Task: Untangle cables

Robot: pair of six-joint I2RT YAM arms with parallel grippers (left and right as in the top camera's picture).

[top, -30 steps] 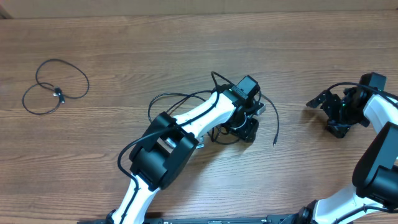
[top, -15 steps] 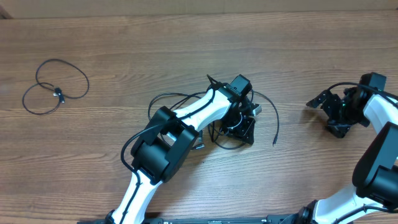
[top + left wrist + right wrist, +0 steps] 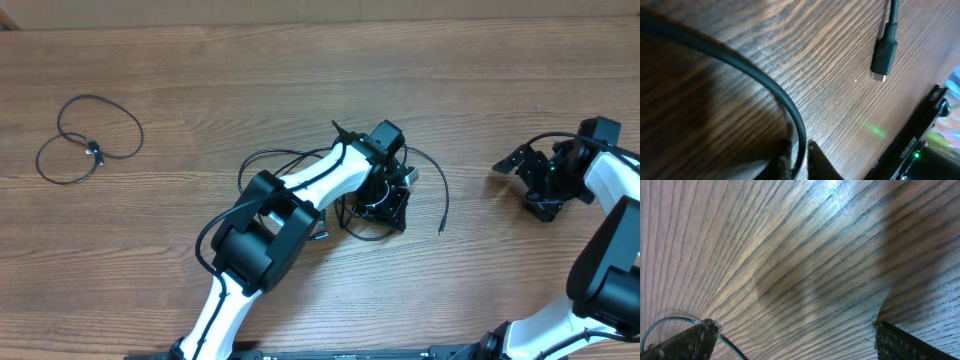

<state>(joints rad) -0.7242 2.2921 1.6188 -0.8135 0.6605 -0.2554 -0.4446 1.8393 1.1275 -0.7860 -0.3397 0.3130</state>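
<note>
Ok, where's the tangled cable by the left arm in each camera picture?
Overhead: the tangled cable loops mid-table, on either side of the left gripper.
Left wrist: it arcs from upper left down between the gripper's fingers.
Right wrist: a cable curves through the lower left corner, behind the open right gripper's left finger.
Shared landmark: the wood-grain table, in all three views.
</note>
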